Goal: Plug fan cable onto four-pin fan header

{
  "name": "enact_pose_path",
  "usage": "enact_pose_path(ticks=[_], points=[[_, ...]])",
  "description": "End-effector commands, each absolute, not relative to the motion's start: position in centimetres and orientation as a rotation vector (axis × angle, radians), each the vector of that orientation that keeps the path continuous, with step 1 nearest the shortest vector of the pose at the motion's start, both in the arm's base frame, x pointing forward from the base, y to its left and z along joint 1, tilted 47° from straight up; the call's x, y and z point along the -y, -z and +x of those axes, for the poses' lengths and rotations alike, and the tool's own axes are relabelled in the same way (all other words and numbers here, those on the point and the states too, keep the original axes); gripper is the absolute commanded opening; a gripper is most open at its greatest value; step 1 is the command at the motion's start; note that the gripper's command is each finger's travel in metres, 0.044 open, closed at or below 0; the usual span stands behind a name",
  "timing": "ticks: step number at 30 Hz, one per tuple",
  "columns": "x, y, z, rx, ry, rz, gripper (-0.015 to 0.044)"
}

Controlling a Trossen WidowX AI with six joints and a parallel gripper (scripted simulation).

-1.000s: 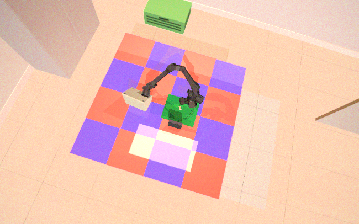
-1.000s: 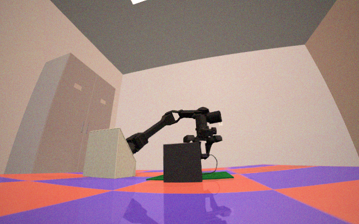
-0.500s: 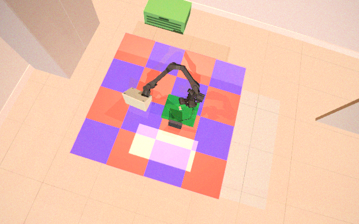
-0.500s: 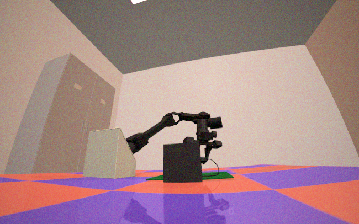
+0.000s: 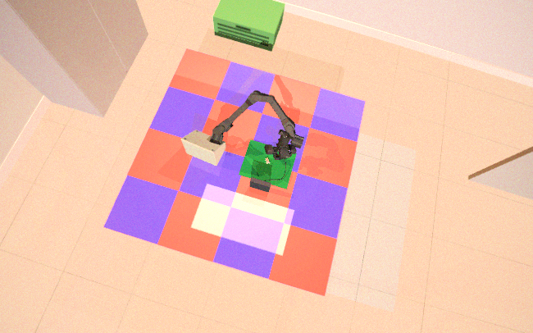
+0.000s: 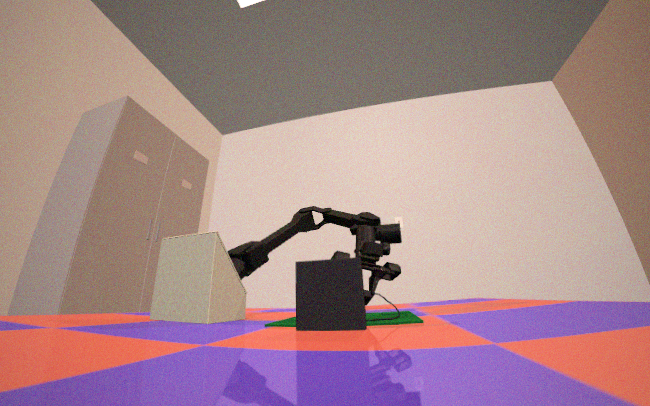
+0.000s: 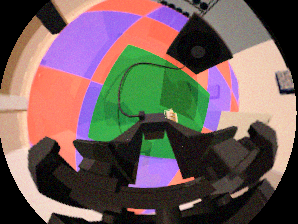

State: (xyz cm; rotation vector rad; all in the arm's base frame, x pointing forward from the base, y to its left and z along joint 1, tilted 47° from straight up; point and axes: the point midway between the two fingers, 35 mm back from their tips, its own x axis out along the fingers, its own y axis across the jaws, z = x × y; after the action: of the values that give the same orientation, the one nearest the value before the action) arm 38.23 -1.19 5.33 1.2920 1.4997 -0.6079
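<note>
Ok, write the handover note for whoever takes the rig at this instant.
Tool: shut on the cable's plug, just above the board.
Header: pale, on the board, beside the plug in the wrist view.
Done: plug gripped.
Left: line it up, push fully down, release, back off touching nothing.

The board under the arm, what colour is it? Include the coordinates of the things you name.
The board [image 5: 246,165] [image 6: 408,317] [image 7: 150,92] is green, shown best in the wrist view.
</note>
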Motion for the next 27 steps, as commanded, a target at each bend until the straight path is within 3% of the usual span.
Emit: enact_pose_path(ticks=[1, 27], points=[[0.99, -5.06, 38.00, -1.476, 0.654, 1.256, 0.0000], [0.39, -4.25, 37.91, -1.239, 0.888, 1.066, 0.0000]])
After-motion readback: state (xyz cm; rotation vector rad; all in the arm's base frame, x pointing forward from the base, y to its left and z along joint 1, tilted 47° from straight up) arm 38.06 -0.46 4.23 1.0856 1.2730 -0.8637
